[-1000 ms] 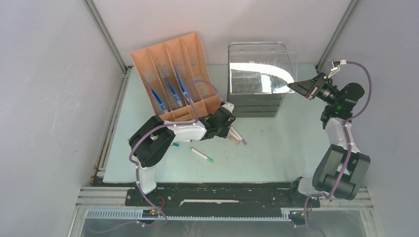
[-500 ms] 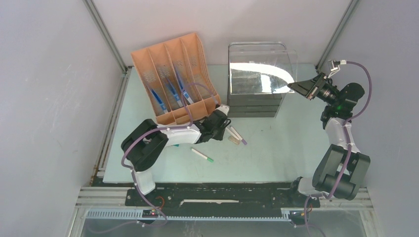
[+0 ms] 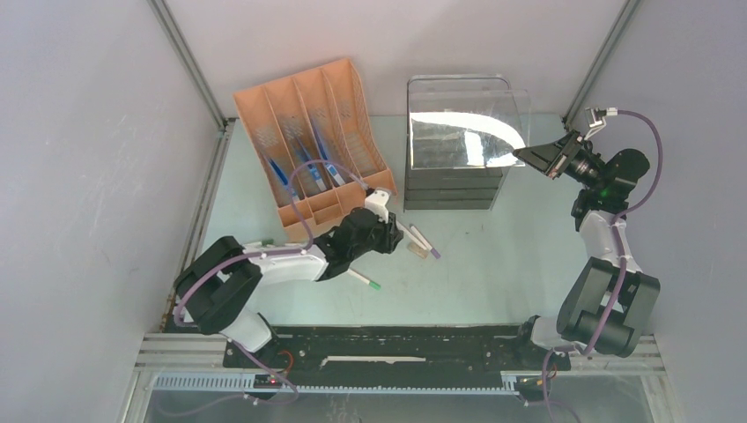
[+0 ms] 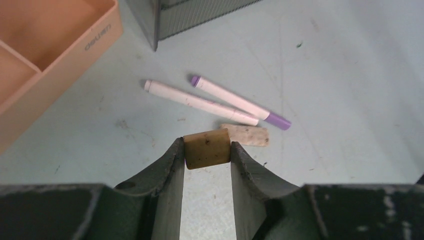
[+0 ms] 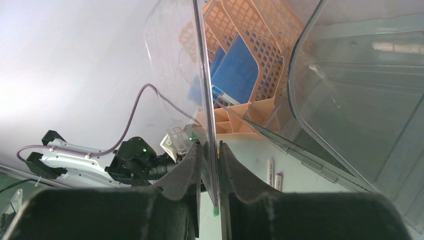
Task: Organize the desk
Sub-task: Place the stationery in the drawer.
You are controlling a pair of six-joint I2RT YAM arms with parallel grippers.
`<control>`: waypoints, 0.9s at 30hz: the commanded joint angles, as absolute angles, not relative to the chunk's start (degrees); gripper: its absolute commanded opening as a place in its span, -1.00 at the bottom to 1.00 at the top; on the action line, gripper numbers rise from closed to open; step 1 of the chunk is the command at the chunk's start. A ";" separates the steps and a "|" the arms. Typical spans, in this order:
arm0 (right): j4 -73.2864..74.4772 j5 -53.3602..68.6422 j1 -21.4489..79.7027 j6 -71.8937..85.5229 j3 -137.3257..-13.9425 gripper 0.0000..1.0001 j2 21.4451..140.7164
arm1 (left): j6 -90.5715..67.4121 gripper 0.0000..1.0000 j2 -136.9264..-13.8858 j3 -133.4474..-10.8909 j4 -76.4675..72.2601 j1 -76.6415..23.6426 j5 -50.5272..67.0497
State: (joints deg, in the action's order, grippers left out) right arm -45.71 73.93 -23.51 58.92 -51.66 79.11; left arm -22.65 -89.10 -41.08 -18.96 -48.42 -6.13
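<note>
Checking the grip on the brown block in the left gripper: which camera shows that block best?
The left wrist view: the brown block fills the gap between the left gripper's fingers, close up. In the top external view the left arm covers it. The right wrist view, past a clear panel, shows only the distant left arm.

From above, the fingertips of the left gripper (image 3: 403, 244) are hidden under its own wrist. The left wrist view crops the orange organizer (image 4: 50, 55) and the grey drawer unit (image 4: 190, 15).

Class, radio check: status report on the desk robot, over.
Left claw shut on brown block. Right claw shut on clear panel. Desk: several markers loose.
</note>
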 commanded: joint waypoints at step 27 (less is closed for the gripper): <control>-47.58 72.51 -22.73 59.59 -51.59 -0.60 78.22 | 1.20 -1.00 -107.39 -50.02 -81.84 -57.20 -30.00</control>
